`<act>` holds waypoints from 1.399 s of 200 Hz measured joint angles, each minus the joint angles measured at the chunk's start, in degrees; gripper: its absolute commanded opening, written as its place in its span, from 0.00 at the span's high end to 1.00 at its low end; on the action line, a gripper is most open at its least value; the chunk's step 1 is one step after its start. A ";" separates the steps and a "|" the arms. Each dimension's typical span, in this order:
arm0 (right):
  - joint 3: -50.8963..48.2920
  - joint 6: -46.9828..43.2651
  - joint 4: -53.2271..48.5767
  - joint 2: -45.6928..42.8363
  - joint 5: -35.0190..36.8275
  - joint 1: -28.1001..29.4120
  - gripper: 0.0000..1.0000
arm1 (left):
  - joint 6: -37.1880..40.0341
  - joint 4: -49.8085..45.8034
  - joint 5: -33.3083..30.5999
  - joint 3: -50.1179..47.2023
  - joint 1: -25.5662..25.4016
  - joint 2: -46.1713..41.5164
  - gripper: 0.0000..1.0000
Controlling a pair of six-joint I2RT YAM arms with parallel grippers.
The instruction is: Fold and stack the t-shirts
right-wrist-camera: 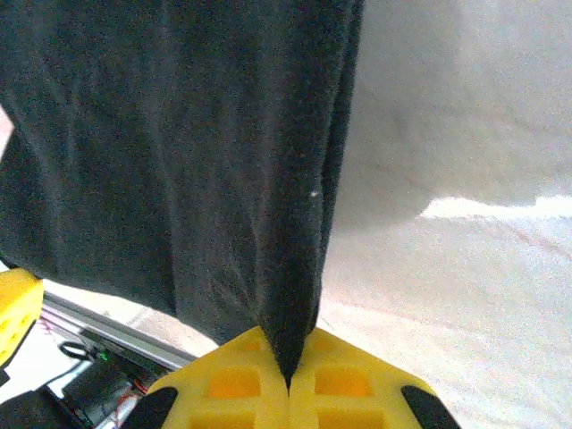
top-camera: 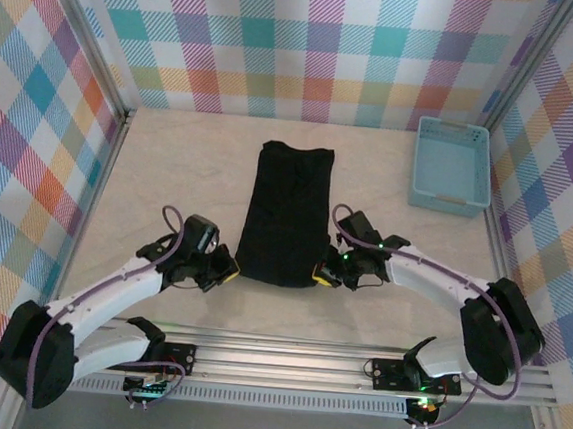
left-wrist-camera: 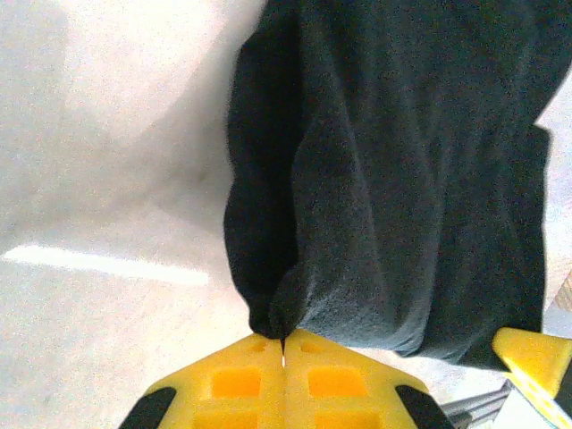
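Beige table (top-camera: 170, 164): black t-shirt (top-camera: 287, 210), long axis running straight away from both grippers, near corners clamped tight by left gripper (left-wrist-camera: 284, 344) and right gripper (right-wrist-camera: 288, 375).

A lab test cell: plaid walls (top-camera: 311, 46) box in a table (top-camera: 170, 164) with 2 arms (top-camera: 108, 299) on an aluminium rail (top-camera: 294, 361).

Both arms reach forward from their bases and bend inward, elbows pushed outward. The left pincer (top-camera: 228, 271) sits low at the near left corner of the t-shirt (top-camera: 287, 210), its yellow jaws pressed together on the cloth. The right pincer (top-camera: 321, 275) mirrors it, clamped on the near right corner.
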 measured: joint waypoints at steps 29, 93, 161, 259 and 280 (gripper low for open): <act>-3.87 0.26 -1.70 -3.93 0.44 2.14 1.00 | -4.83 -1.55 -2.51 -4.57 -8.31 -4.24 1.00; -7.15 2.16 -3.76 -10.16 1.25 4.48 1.00 | -10.23 -5.07 -8.17 -5.62 -12.98 -13.53 0.79; -8.09 2.82 -3.72 -8.87 1.68 4.48 1.00 | -13.90 -6.88 -8.61 -5.62 -13.03 -9.40 0.45; -8.41 3.04 -3.45 -8.50 1.70 4.48 1.00 | -19.78 -3.91 -9.07 -4.61 -18.71 3.30 0.53; -8.44 3.04 -3.32 -8.50 1.70 4.48 1.00 | -20.33 -3.23 -9.51 -4.50 -18.71 3.91 0.56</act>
